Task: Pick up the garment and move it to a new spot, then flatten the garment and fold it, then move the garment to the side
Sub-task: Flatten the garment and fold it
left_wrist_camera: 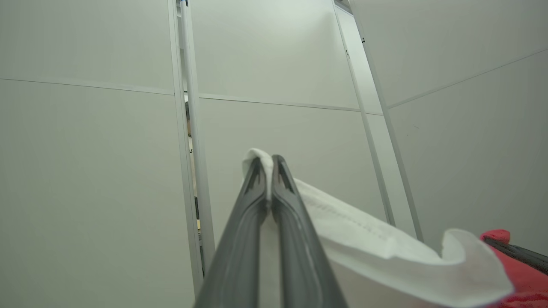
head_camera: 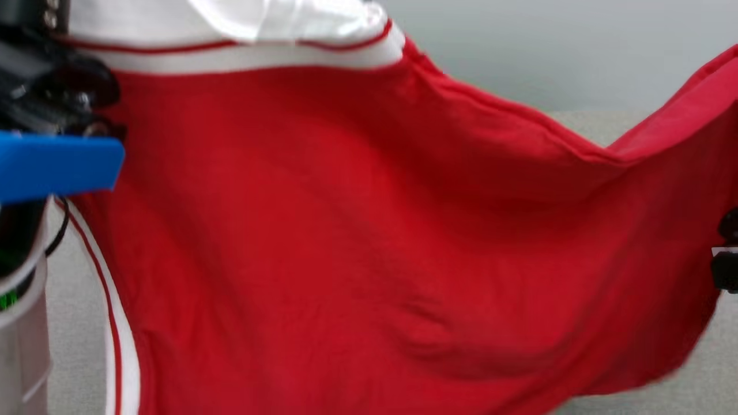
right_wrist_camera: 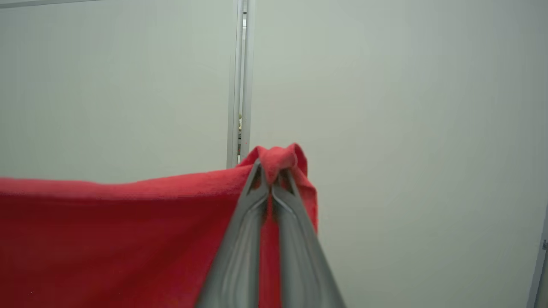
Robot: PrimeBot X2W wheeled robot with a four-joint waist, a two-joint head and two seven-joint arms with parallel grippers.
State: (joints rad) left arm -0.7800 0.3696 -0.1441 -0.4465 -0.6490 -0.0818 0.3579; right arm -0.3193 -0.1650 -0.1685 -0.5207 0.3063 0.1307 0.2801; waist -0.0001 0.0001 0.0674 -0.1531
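Garment (head_camera: 346, 230) hangs stretched: left end effector (left_wrist_camera: 267, 160) pinches its white edge, right end effector (right_wrist_camera: 272, 171) pinches its red corner, long axis running between them.

Head view close on the garment (head_camera: 357, 230); wrist views toward the wall (left_wrist_camera: 85, 171), same garment near.

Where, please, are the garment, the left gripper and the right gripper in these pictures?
garment (head_camera: 357, 230): head view, middle of the red panel.
left gripper (left_wrist_camera: 268, 164): left wrist view, between the fingertips, at white fabric.
right gripper (right_wrist_camera: 272, 171): right wrist view, between the fingertips, at red fabric.
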